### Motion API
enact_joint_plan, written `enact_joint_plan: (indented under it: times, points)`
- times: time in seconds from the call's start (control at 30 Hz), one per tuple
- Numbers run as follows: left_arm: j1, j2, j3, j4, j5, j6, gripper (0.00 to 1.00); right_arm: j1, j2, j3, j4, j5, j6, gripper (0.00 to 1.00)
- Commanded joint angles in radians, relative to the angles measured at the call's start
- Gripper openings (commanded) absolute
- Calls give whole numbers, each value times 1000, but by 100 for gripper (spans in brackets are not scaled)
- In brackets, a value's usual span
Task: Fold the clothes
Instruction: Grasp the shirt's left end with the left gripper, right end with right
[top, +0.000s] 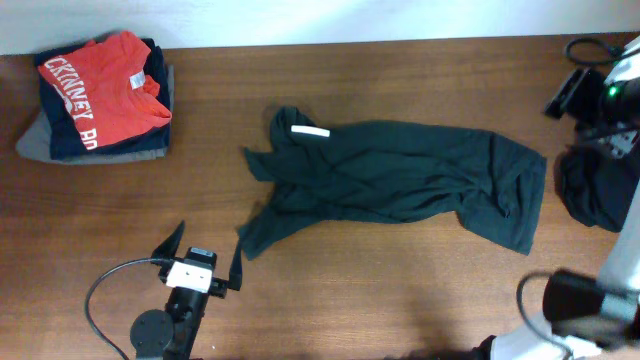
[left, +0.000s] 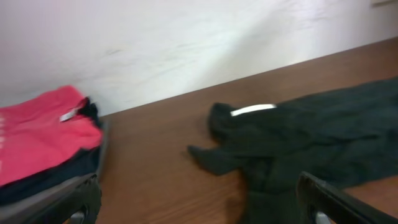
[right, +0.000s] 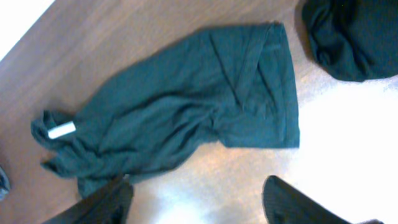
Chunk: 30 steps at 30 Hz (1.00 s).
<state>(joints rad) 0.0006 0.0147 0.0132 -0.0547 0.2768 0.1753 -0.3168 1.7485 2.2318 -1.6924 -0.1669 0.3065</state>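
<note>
A dark grey-green T-shirt lies crumpled and spread across the middle of the table, with a white tag at its left end. It also shows in the left wrist view and the right wrist view. A black garment lies heaped at the right edge and shows in the right wrist view. My left gripper is open and empty, just front-left of the shirt's lower corner; its fingers frame bare wood. My right gripper is open and empty above the table at the back right.
A folded stack with a red lettered shirt on top sits at the back left, also in the left wrist view. My black right gripper with a green light and cables is at the back right. My right arm is at the front right.
</note>
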Motion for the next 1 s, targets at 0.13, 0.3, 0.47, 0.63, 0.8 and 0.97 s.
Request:
enact_joint_plan:
  times: [0.13, 0.3, 0.47, 0.63, 0.8, 0.97]
  points:
    - [2, -9, -3, 39, 343, -32, 99, 32, -208, -228, -6, 29, -26, 93]
    - [2, -9, 3, 150, 445, -179, 99, 32, -252, -389, -3, 20, -67, 96]
    - [2, 23, 117, 110, 442, -244, 99, 32, -254, -511, 56, -2, -67, 96]
    - [2, 237, 378, -247, 349, -225, 99, 37, -254, -607, 137, -78, -67, 96]
    - [2, 595, 664, -460, 423, -134, 99, 52, -254, -653, 161, -85, -67, 96]
    - [2, 876, 849, -526, 633, -114, 99, 76, -254, -668, 160, -84, -93, 96]
